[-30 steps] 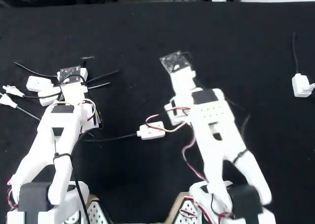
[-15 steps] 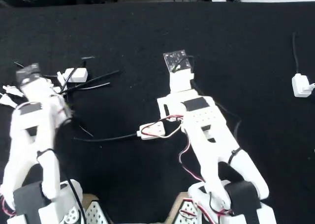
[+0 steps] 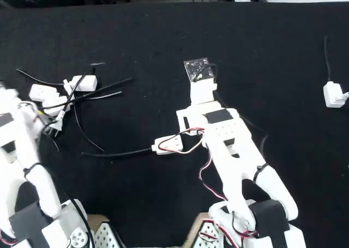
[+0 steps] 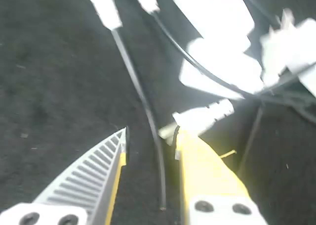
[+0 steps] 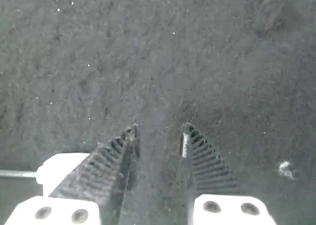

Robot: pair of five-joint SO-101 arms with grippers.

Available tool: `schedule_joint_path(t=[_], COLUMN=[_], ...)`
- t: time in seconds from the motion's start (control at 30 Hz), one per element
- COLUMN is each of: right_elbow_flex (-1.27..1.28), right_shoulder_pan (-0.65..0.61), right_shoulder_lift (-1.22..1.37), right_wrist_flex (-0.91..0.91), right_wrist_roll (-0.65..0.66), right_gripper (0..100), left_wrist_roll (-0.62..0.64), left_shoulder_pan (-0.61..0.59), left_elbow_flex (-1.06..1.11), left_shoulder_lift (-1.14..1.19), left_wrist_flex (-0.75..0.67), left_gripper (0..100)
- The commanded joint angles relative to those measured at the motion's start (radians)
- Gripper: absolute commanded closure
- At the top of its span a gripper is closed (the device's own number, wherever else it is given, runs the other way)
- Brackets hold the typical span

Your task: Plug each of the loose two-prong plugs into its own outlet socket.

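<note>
Several white outlet sockets (image 3: 41, 91) and plugs with black cables (image 3: 90, 97) lie tangled at the table's left. My left arm (image 3: 15, 129) stands at the left edge beside them. In the left wrist view my left gripper (image 4: 150, 136) is open with a black cable (image 4: 143, 101) running between its fingers. A white plug (image 4: 201, 119) lies just off the yellow fingertip, with white sockets (image 4: 222, 69) beyond. My right gripper (image 5: 159, 135) is open above bare black cloth, with a white socket (image 5: 60, 167) beside it. That socket (image 3: 168, 144) lies mid-table by my right arm (image 3: 218, 128).
A white adapter (image 3: 332, 94) with a thin black cable sits apart at the far right. Red and white wires loop off the right arm over the middle socket. Black cloth covers the whole table; its far edge is bare.
My left arm has swung left from over the socket cluster to the table's left edge, uncovering the sockets. My right arm has shifted slightly to the left.
</note>
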Motion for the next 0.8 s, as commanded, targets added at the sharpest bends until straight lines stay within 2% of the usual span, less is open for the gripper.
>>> schedule_joint_path(t=[0.0,0.13,0.27,0.4,0.5,0.63,0.77], right_elbow_flex=[0.021,0.054,0.054,0.054,0.054,0.054,0.054], right_shoulder_pan=[0.014,0.012,0.011,0.011,0.012,0.011,0.009], right_shoulder_lift=[-0.005,-0.005,-0.005,-0.005,-0.005,-0.005,-0.005], right_wrist_flex=[-0.034,-0.074,-0.075,-0.075,-0.075,-0.075,-0.077], right_wrist_roll=[-0.006,-0.006,-0.006,-0.006,-0.006,-0.006,-0.006], right_gripper=[86.4,86.4,86.4,86.4,86.4,86.4,86.4], left_wrist_roll=[-0.026,-0.066,-0.064,-0.069,-0.069,-0.069,-0.069], left_shoulder_pan=[-0.053,-0.053,-0.047,-0.042,-0.085,-0.131,-0.127], left_elbow_flex=[-0.119,-0.182,-0.272,-0.417,-0.552,-0.746,-0.871], left_shoulder_lift=[-0.005,0.040,0.183,0.358,0.470,0.594,0.686], left_wrist_flex=[0.012,0.012,0.026,0.120,0.166,0.235,0.351], left_gripper=[83,77,76,76,76,76,76])
